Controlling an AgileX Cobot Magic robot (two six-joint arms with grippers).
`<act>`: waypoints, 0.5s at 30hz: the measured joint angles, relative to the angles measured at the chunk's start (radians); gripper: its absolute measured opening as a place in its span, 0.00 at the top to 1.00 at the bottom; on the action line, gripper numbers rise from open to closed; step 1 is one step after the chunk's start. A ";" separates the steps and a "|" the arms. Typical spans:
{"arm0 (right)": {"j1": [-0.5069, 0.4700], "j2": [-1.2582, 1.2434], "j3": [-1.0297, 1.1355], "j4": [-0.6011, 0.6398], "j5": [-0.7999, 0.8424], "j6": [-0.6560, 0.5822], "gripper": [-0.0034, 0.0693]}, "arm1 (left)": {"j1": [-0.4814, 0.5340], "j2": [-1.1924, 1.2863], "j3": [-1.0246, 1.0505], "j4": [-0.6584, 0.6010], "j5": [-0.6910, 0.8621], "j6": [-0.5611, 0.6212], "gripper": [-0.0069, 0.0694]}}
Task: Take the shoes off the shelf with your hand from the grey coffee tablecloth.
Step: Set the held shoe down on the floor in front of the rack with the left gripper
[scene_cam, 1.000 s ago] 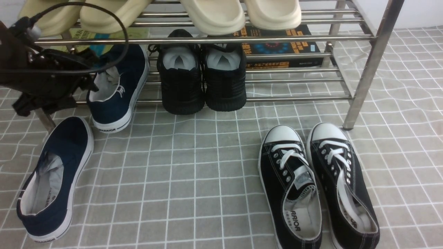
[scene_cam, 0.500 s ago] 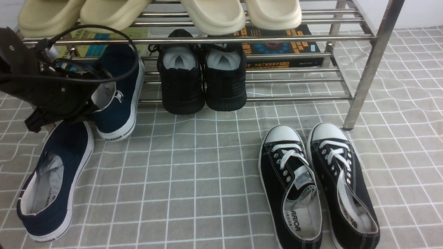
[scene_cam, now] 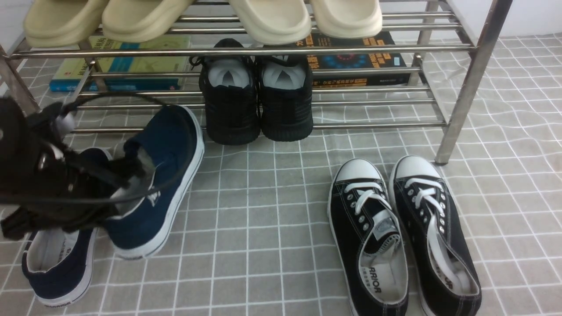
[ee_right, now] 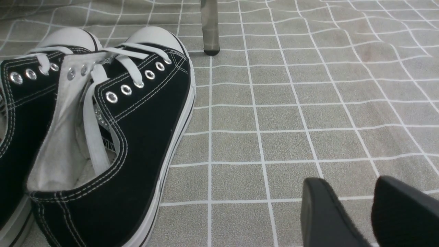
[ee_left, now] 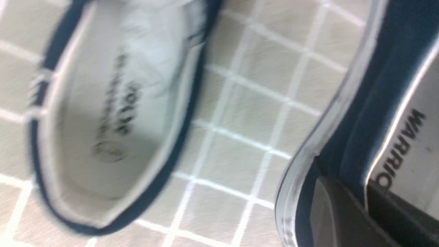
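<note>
**Desk:** What do we see at far left?

**Field:** One navy slip-on (scene_cam: 61, 272) lies flat on the grey coffee tablecloth (scene_cam: 263, 219). Beside it, our left pincer (scene_cam: 129, 169) is clamped on the second navy slip-on (scene_cam: 169, 175), with one finger inside the collar and one outside.

**Desk:** Where is that shoe?

**Field:** It is clear of the shelf (scene_cam: 246, 50), toe tilted up before the lower rails. We cannot tell whether its heel touches the cloth.

**Desk:** How do we judge the handling?

**Field:** We think it is light, with soft canvas over a stiffer rubber sole. The collar near the heel is the place to pinch. The wall may buckle, so the shoe could swing.

**Desk:** And further right?

**Field:** Black trainers (scene_cam: 257, 101) sit on the lower tier and lace-up sneakers (scene_cam: 399, 232) on the cloth. Our right pincer (ee_right: 346, 183) hangs partly open, holding nothing.
</note>
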 joint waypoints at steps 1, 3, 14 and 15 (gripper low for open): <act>0.000 0.000 0.000 0.000 0.000 0.000 0.62 | 0.000 -0.006 0.021 0.021 -0.013 -0.030 0.86; 0.000 0.000 0.000 0.000 0.000 0.000 0.62 | 0.000 -0.008 0.065 0.046 -0.044 -0.065 0.86; 0.000 0.000 0.000 0.000 0.000 0.000 0.62 | -0.001 -0.008 0.204 0.059 -0.144 -0.138 0.86; 0.000 0.000 0.000 0.000 0.000 0.000 0.62 | -0.001 -0.008 0.211 0.066 -0.147 -0.150 0.86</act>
